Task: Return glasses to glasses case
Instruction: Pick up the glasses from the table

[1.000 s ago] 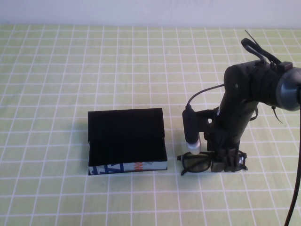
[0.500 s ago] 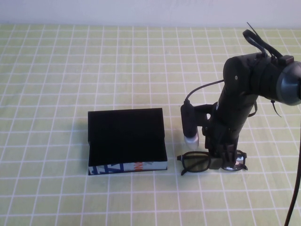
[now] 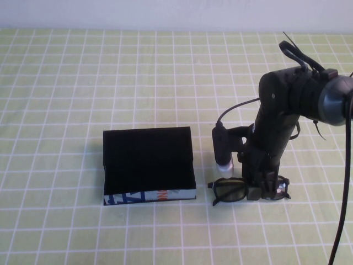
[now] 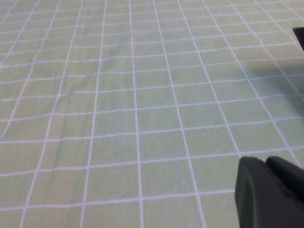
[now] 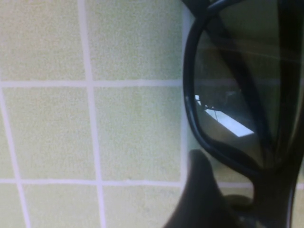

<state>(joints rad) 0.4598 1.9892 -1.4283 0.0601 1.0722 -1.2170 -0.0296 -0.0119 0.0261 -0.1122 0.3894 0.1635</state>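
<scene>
On the checked tablecloth (image 3: pixel 83 83), we see our right gripper (image 3: pixel 263 190) pointing straight down, fingers closing around the glasses (image 3: pixel 231 190) just right of the glasses case (image 3: pixel 148 161). Our left gripper (image 4: pixel 270 194) is raised; its fingers are shut.

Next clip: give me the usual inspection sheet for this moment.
Surface: green cloth with white grid, flat.
Glasses: the glasses lie on the cloth to the right of the case, outside it.
Glasses case: the glasses case, black, patterned edge toward the robot.
Clutter: nothing seen.
Right claw: down at the glasses' bridge; a finger shows beside the frame.
Left claw: over bare cloth, only its edge in its wrist view.
Cables: black cable runs down the right edge.
Surroundings: pale wall behind.
</scene>
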